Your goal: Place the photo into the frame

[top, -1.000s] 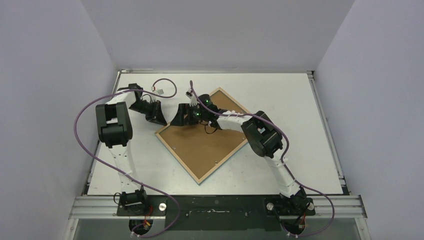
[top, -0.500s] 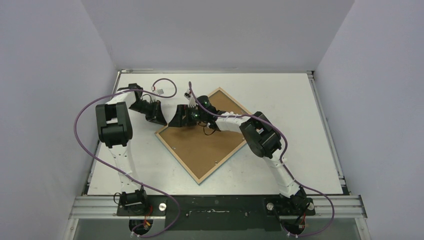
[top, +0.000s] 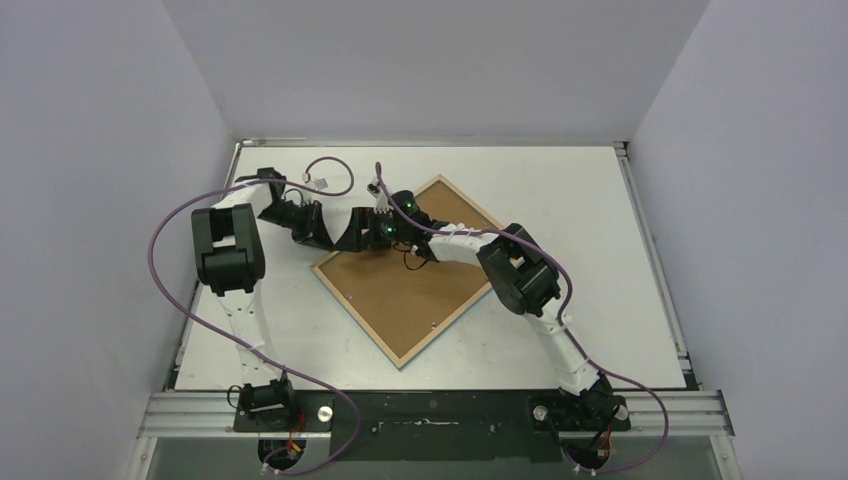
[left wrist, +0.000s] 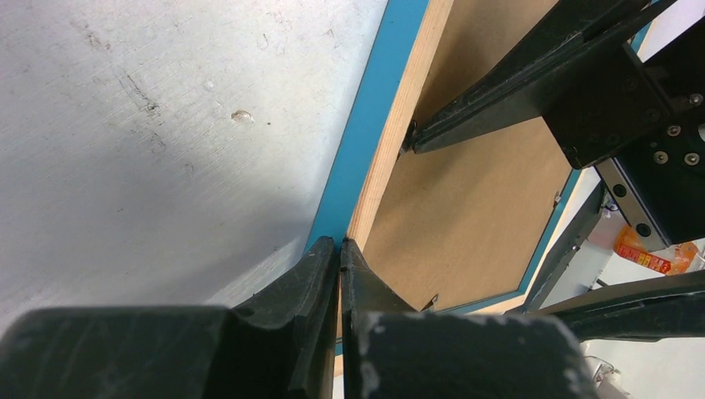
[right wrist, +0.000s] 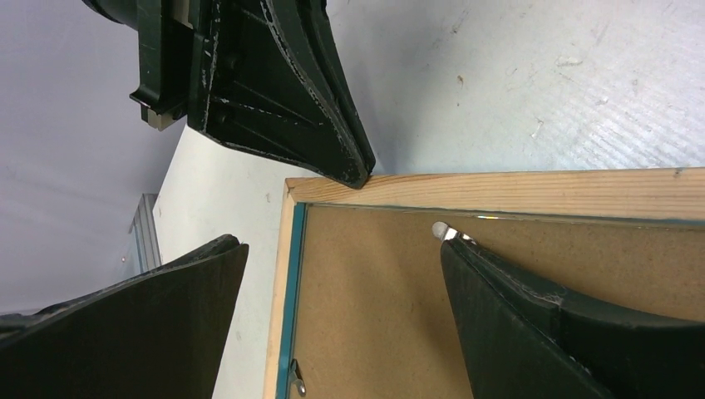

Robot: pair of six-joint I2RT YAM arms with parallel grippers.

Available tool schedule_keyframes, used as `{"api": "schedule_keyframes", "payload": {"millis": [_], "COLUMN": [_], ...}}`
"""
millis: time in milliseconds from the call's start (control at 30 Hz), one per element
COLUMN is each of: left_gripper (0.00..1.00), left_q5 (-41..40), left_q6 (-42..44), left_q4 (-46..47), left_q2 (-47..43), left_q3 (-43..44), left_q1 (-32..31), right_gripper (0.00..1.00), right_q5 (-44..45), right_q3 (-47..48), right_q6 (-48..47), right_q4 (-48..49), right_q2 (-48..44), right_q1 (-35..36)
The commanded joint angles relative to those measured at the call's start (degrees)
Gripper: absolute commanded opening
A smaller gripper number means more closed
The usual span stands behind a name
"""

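Seemingly unfinished: frame point(right wrist: 540, 193) face-down around table's point(top: 560, 200) middle, backing board point(top: 400, 295) in, photo unseen; left gripper point(left wrist: 339, 245) closed, tips against frame's rim; right gripper point(right wrist: 342, 248) wide apart, empty.

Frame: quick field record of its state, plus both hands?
frame: face down on table, wooden back up
backing board: sits inside the frame
left hand: shut, tips at the frame's outer edge near a corner
right hand: open, straddling that corner, holding nothing
photo: not in view
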Motion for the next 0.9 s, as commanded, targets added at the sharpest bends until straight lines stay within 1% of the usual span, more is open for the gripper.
{"api": "schedule_keyframes", "payload": {"millis": [0, 200, 567, 700, 867], "left_gripper": [0.02, 0.03, 0.02, 0.03, 0.03], "left_q5": [1.4, 1.3, 1.8, 1.6, 1.8], "left_q6": [0.0, -0.2, -0.4, -0.5, -0.4], "left_q4": [1.3, 1.7, 3.0, 2.6, 0.3], "left_q2": [-1.4, -1.5, -2.6, -2.9, -3.6], "left_q3": [-1.4, -2.3, -6.6, -6.0, -2.7], "left_q1": [-0.7, -0.7, -2.1, -1.9, -1.3], "right_gripper": [0.91, 0.92, 0.92, 0.93, 0.96], "right_q5": [2.5, 4.5, 13.6, 12.0, 6.8], "right_q3": [2.0, 1.2, -2.4, -2.6, -6.3], "right_q6": [-0.6, -0.6, -1.3, -1.4, 0.5], "right_q4": [0.3, 0.2, -0.4, 0.3, 2.4], "right_q2": [1.5, 1.3, -1.3, -2.4, -8.4], "right_q1": [0.5, 0.6, 2.9, 3.0, 1.4]}}
